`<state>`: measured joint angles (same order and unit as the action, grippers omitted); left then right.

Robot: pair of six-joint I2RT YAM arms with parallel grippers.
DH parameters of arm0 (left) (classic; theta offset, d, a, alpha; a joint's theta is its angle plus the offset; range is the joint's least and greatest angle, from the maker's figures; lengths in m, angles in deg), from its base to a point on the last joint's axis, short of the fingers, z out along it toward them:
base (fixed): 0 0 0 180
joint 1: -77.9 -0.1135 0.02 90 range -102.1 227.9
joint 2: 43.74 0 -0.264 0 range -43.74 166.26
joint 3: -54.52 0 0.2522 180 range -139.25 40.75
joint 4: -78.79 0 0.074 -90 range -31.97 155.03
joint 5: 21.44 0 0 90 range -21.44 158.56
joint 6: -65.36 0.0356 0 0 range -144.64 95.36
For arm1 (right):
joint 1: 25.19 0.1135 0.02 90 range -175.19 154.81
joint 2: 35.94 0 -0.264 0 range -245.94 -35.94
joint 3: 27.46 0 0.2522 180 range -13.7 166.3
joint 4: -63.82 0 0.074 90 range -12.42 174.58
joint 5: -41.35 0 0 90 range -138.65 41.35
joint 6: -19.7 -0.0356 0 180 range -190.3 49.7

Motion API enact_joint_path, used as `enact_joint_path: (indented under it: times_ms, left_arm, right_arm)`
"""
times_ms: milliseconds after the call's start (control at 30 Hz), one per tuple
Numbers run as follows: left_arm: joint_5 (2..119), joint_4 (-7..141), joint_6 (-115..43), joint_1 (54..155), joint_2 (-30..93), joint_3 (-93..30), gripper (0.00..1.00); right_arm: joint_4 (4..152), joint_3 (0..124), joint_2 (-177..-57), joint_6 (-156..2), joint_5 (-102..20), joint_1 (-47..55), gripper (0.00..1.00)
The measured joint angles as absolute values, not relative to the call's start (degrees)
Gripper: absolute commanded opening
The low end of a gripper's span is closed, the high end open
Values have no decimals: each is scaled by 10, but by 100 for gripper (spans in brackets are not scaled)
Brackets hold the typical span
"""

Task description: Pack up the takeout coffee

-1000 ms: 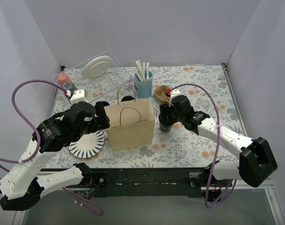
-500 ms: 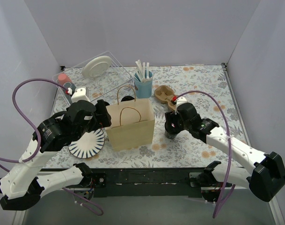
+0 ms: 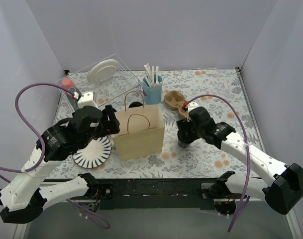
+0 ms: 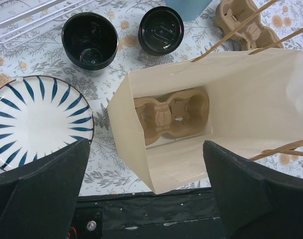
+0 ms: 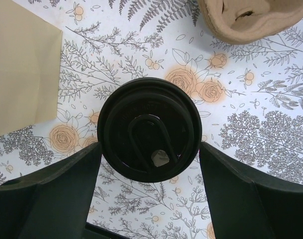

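- Pale lilac walls enclose a bench [image 3: 206,162] covered in a floral cloth, with both arms reaching in from its near edge.
- Nearest on the left lies a white plate with blue stripes [image 4: 32,119], just beside the foot of the paper bag [image 3: 140,133].
- This brown bag stands upright and open near the middle, and a pulp cup carrier [image 4: 171,115] lies flat on its bottom.
- Over the bag's left side hangs the left hand [image 4: 145,143], its fingers spread wide and holding nothing; whether it touches the paper cannot be told.
- Right of the bag, apart from it, is the takeout coffee [image 5: 149,127], a small black cup with a black sip lid.
- Around this cup sits the right hand [image 5: 150,147], one finger at each side, but it is open and does not grip the cup. Whether the cup's base rests on the cloth cannot be told.
- Behind the bag are a lidless black cup [image 4: 89,42] and, beside it, a second black cup [image 4: 161,29] seen top-on, which appears lidded.
- Farther back and to the right lies a second pulp carrier [image 3: 173,98], empty.
- Next to it stands a light blue cup [image 3: 152,92] holding white sticks [image 3: 152,74].
- At the far left a clear dish rack [image 3: 116,82] holds a white plate [image 3: 102,70], and a pink cup [image 3: 66,82] sits at its left end.
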<state>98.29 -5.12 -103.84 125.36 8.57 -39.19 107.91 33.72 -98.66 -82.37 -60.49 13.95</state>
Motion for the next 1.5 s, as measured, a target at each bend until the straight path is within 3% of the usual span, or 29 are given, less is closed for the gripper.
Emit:
enact_joint_path:
  times_ms: [533,900,1233,1467,1500]
  left_arm:
    - [989,-38,-1032,1254,68,-377,98]
    - [992,-39,-1033,1254,56,-376,93]
    - [984,-62,-1082,1254,93,-377,60]
    - [1007,-101,-1128,1254,162,-396,46]
    - [1008,-103,-1133,1254,165,-396,37]
  right_arm:
    - [1138,410,-1067,-803,-601,139,83]
    - [1141,410,-1076,-798,-603,139,70]
    - [1143,410,-1075,-798,-608,139,61]
    - [1183,433,-1050,-797,-635,139,58]
    - [1187,445,-1046,-797,-639,139,57]
